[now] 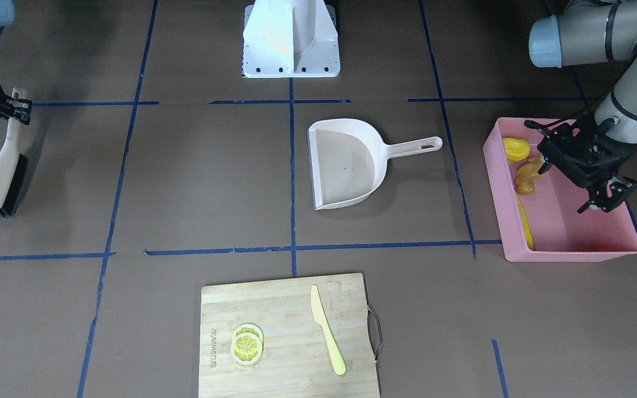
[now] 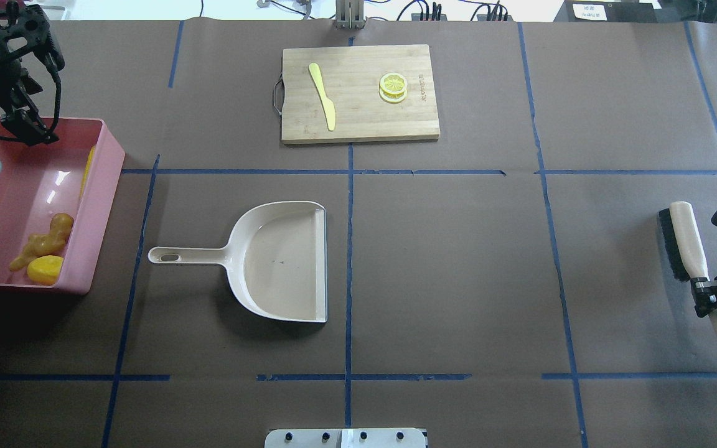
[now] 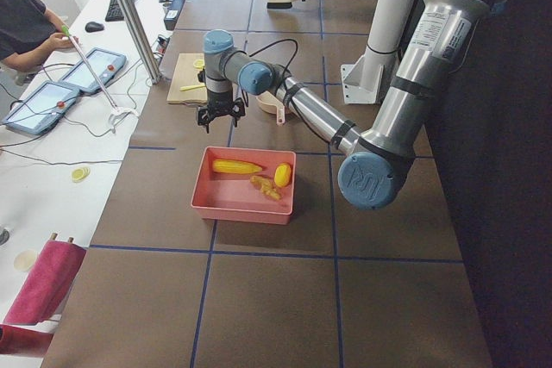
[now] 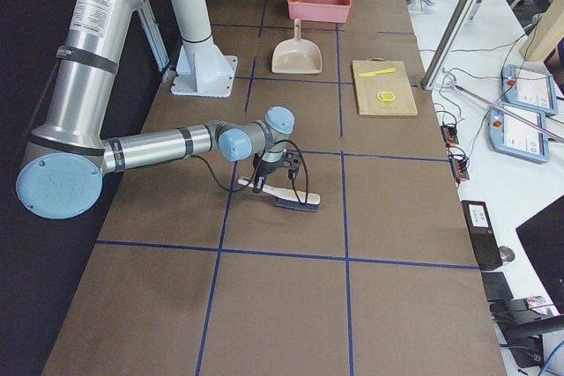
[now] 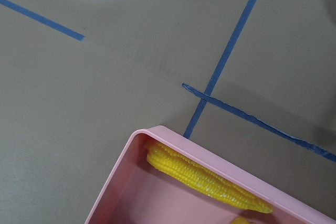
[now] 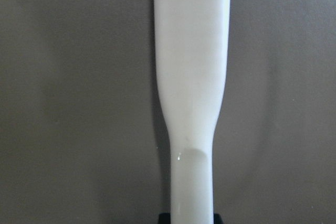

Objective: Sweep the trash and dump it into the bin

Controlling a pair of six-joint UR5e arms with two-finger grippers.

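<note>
Opened and empty, the left claw (image 2: 25, 129) is pictured above the far end of the bin (image 2: 102, 205), a pink plastic tub with sloping walls set at the left edge of the worktop (image 2: 458, 280). All the trash is seen inside it. The ribbed corn cob (image 2: 88, 168) is laid along the bin's right-hand wall, its long axis run from near to far, just below and to the right of that claw. The knobbly ginger root (image 2: 44, 239) and the smooth oval lump (image 2: 45, 269) are bunched in the near corner. The left arm is placed far nearer to them, and the dumping is judged done. A smooth beige dustpan (image 2: 284, 261) is seen empty at mid-worktop, and a bamboo board (image 2: 358, 121) is set at the far edge. By the right edge, the right claw (image 2: 707, 287) is clamped on the pale handle of a black-bristled brush (image 2: 685, 242).
</note>
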